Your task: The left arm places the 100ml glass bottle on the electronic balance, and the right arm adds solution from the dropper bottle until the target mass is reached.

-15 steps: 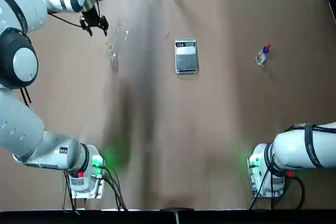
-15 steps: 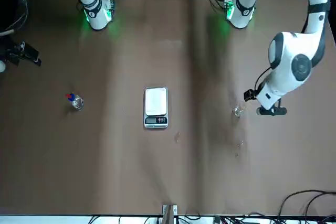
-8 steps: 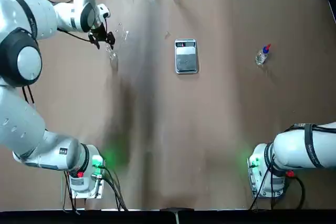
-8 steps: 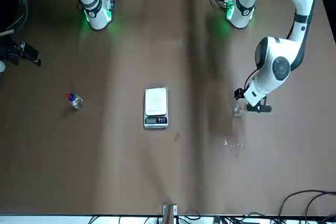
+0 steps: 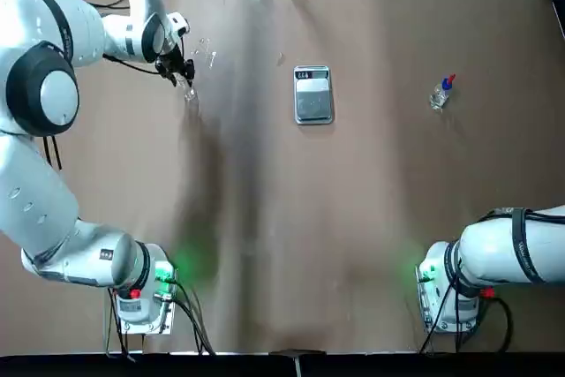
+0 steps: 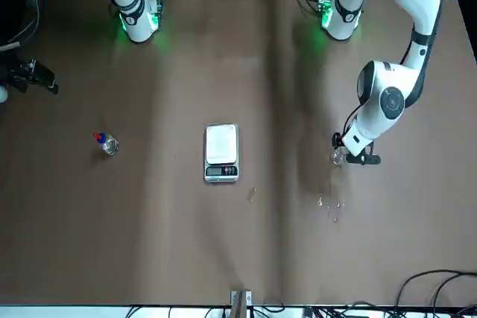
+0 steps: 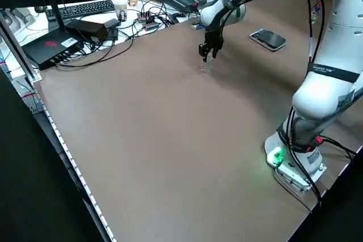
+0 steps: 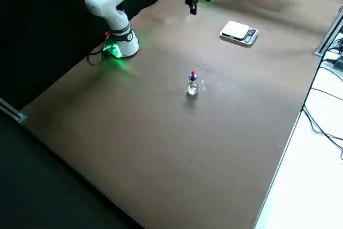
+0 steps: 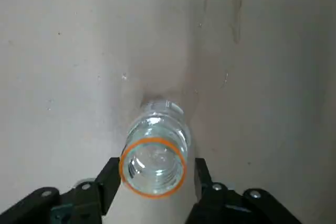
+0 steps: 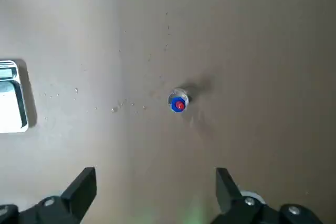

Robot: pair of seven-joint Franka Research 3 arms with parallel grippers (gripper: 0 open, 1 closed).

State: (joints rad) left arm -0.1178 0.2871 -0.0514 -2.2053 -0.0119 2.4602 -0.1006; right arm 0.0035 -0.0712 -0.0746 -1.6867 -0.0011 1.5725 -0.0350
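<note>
With its two fingers apart on either side of the glass mouth, the left gripper [image 9: 156,167] is at the far left of the table, gripping nothing as far as the wrist view shows. Between those fingers stands the 100ml glass bottle [image 9: 154,174], upright on the table, its orange-ringed mouth uppermost.

The likeliest trouble is a lopsided close: the mouth looks nearer one finger, so that finger could push first and tip or skid the bottle. Smooth glass may slip if pinched too high. Droplets [image 6: 329,205] lie close by; damp glass or table would make sliding easier. Later, a careless set-down could catch the rim of the electronic balance [image 5: 313,94].

Between bottle and balance, to the right, the way looks open. Tighter is the far side, where the tabletop ends and cables [image 7: 148,21] are bundled beyond. The dropper bottle [image 5: 441,93] stands well apart at the right, out of that path. The right gripper [image 10: 156,174] waits idle at the right side, fingers spread and holding nothing.
</note>
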